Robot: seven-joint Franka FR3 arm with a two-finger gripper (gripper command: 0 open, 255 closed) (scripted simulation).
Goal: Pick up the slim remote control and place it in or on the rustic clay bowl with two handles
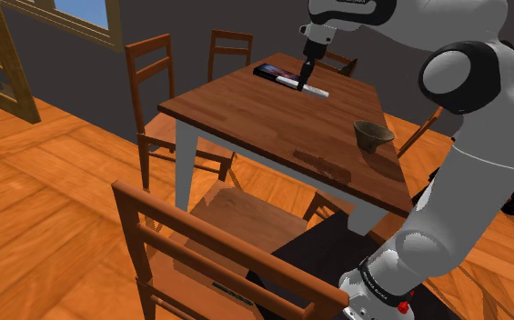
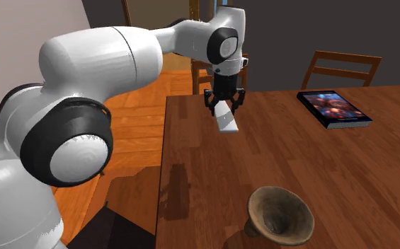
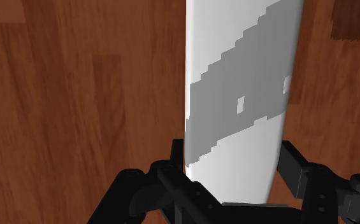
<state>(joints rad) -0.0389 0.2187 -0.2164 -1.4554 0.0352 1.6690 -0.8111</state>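
Observation:
The slim white remote (image 1: 313, 89) is at the far end of the wooden table (image 1: 273, 127), and my black gripper (image 1: 307, 73) comes down on it from above. From the wrist, both fingers (image 3: 178, 162) clasp the near end of the remote (image 3: 242, 83), which stretches away over the wood with a grey shadow across it. In the second exterior view the gripper (image 2: 224, 105) is shut on the remote (image 2: 228, 122), which slants down toward the tabletop; I cannot tell whether it is clear of the wood. The brown clay bowl (image 1: 373, 135) (image 2: 280, 214) stands upright near the table's stand-side edge, well apart from the gripper.
A dark book (image 1: 276, 72) (image 2: 333, 108) lies flat just beyond the remote. Wooden chairs surround the table: one in the foreground (image 1: 209, 255), others at the far side (image 1: 155, 82) (image 2: 343, 67). The stand is at the shoulder view's lower right.

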